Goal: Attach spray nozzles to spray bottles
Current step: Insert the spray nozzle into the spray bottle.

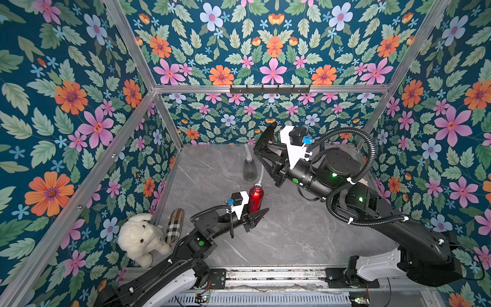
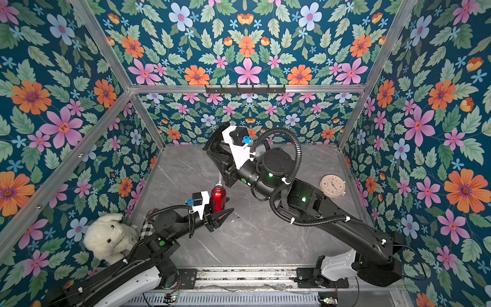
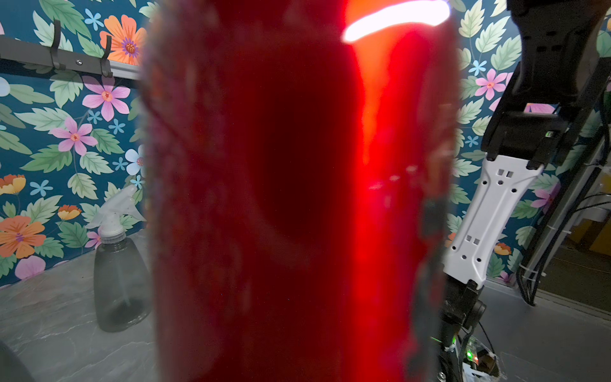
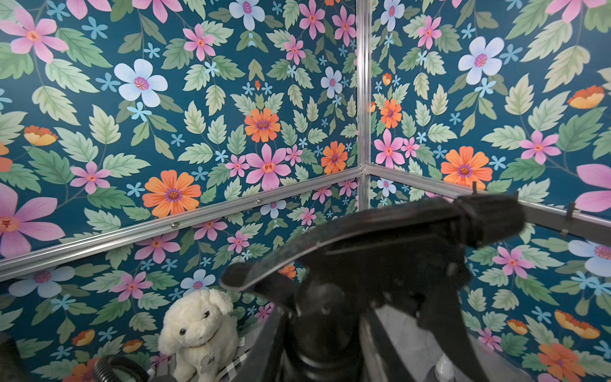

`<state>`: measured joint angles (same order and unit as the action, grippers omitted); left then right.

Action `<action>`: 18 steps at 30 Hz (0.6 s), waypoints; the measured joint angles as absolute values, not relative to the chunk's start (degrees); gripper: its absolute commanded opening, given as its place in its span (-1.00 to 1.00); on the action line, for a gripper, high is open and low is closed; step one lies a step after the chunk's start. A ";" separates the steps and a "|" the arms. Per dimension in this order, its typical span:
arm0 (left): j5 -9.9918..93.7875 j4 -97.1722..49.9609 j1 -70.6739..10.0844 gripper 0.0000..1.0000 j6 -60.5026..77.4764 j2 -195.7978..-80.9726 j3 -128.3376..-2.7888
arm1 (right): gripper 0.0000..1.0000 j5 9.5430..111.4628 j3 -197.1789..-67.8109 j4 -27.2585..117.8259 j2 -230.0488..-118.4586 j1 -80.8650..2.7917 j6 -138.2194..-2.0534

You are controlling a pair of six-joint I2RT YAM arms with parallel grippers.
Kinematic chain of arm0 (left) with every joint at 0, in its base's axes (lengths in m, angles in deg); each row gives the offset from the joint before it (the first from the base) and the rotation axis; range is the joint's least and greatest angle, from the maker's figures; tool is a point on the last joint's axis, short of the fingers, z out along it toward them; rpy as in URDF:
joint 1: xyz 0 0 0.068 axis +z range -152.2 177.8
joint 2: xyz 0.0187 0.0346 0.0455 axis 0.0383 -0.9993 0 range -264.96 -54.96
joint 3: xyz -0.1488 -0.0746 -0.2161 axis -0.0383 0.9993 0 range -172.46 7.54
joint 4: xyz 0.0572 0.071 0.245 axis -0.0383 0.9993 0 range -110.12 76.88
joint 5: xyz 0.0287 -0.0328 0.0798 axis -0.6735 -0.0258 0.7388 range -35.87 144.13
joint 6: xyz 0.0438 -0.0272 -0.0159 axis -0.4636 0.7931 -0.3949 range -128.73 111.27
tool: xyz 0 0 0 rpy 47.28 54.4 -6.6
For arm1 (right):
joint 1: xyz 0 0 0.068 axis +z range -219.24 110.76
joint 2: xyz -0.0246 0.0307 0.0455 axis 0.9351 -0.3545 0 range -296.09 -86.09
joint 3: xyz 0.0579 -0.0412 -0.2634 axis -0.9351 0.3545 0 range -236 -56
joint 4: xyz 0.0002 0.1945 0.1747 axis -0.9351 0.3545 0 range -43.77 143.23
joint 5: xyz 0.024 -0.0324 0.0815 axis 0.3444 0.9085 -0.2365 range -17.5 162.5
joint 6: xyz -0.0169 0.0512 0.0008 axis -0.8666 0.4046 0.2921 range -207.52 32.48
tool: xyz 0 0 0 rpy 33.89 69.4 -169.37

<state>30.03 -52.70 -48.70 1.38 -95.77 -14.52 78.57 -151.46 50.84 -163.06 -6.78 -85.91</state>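
left gripper (image 1: 263, 211): clamped on red bottle (image 1: 255, 196), standing upright | grey spray bottle (image 1: 249, 171): behind it, clear nozzle (image 3: 115, 211) fitted | right gripper (image 1: 261, 150): grasping black spray nozzle (image 4: 380, 251), dip tube (image 1: 261, 172) reaching the red bottle's neck

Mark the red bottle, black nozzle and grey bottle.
red bottle (image 1: 255, 198): a top view, mid body.
black nozzle (image 4: 380, 246): right wrist view, head housing.
grey bottle (image 3: 120, 284): left wrist view, lower body.
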 measured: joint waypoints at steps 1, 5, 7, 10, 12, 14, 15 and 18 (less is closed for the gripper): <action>30.05 -52.70 -48.70 -1.00 1.38 -95.69 -14.46 | -0.44 78.50 -151.25 51.05 -163.06 -6.78 -85.61; 30.12 -52.70 -48.70 -1.00 1.38 -95.38 -14.35 | -0.44 77.43 -150.94 52.17 -163.28 -6.78 -83.86; 30.14 -52.75 -48.70 -1.00 1.38 -95.16 -14.33 | -0.44 77.19 -150.74 52.41 -163.50 -6.78 -83.23; 30.20 -53.09 -48.70 -1.00 1.38 -94.66 -14.20 | -0.42 77.12 -149.78 52.47 -163.74 -6.78 -82.02; 30.58 -53.51 -48.70 -1.00 1.38 -94.09 -14.00 | -0.41 76.56 -148.27 52.39 -163.63 -6.80 -81.15; 31.04 -54.01 -48.70 -1.00 1.40 -93.61 -13.89 | -0.40 76.01 -146.74 52.39 -163.58 -6.78 -79.99; 31.17 -54.28 -48.70 -1.00 1.40 -93.41 -13.89 | -0.39 75.53 -145.98 52.43 -163.60 -6.78 -79.60; 31.41 -54.38 -48.70 -1.00 1.40 -93.28 -13.93 | -0.38 74.65 -144.19 52.32 -163.54 -6.78 -78.66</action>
<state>31.41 -54.38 -48.70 1.40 -93.28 -13.93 74.65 -144.19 52.32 -163.54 -6.78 -78.66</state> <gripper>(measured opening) 0.500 0.313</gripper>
